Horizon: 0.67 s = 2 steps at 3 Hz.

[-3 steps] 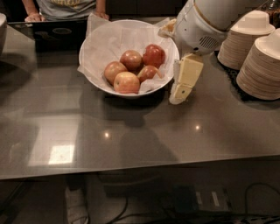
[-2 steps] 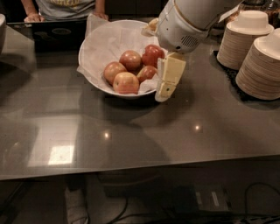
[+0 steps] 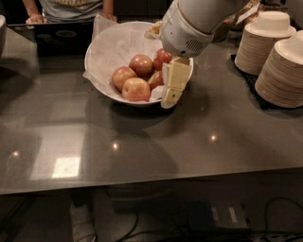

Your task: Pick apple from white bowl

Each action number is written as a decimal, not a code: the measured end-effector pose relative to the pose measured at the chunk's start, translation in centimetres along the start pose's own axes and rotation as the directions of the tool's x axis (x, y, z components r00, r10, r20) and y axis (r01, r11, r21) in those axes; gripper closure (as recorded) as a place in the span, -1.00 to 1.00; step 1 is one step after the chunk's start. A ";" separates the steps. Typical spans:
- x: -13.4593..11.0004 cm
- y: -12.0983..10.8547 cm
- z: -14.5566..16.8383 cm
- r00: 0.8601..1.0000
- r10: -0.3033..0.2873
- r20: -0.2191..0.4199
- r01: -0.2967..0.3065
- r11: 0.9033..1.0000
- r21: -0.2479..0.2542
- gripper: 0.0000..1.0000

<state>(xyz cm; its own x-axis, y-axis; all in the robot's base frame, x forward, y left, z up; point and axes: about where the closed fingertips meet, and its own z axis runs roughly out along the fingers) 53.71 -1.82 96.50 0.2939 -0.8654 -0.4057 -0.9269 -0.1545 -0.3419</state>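
Gripper [image 3: 174, 85] hung tip-down at the right rim of the white bowl [image 3: 100, 85], overlapping the rim in this view. Seen as two cream fingers spread wide apart, so it was open. Nothing seen held in it. Height above the rim was unclear.

Just left of it sat the nearest apple [image 3: 155, 79], partly covered by the gripper; contact or a gap could not be told. Four more apples lay in the bowl on the crumpled paper lining [image 3: 113, 47]: front apple [image 3: 136, 89], left apple [image 3: 123, 75], middle apple [image 3: 141, 64], back apple [image 3: 163, 56], the last tucked under the wrist. All five were clustered around the bowl's middle, towards the front, touching one another.

The white arm [image 3: 199, 19] came in from the top right, cut off by the frame edge.

Progress, as a judgement: the approach was done or nearly so, with no grasp and no lift. Left to do: close on one apple and raise it clear of the bowl.

The bowl stood on the dark countertop [image 3: 142, 142]. Stacks of paper plates [image 3: 281, 71] stood well apart to the right. A person's torso [image 3: 71, 5] was cropped at the top edge, face out of frame.
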 end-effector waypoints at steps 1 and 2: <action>0.6 -0.5 0.7 1.000 0.021 0.005 -0.021 1.000 0.022 -1.00; 0.9 -1.1 1.6 0.999 0.033 0.012 -0.033 0.999 0.037 -0.93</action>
<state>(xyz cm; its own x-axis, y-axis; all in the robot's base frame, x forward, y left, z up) 55.36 -1.70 95.15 0.2661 -0.8641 -0.4273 -0.9269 -0.1077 -0.3594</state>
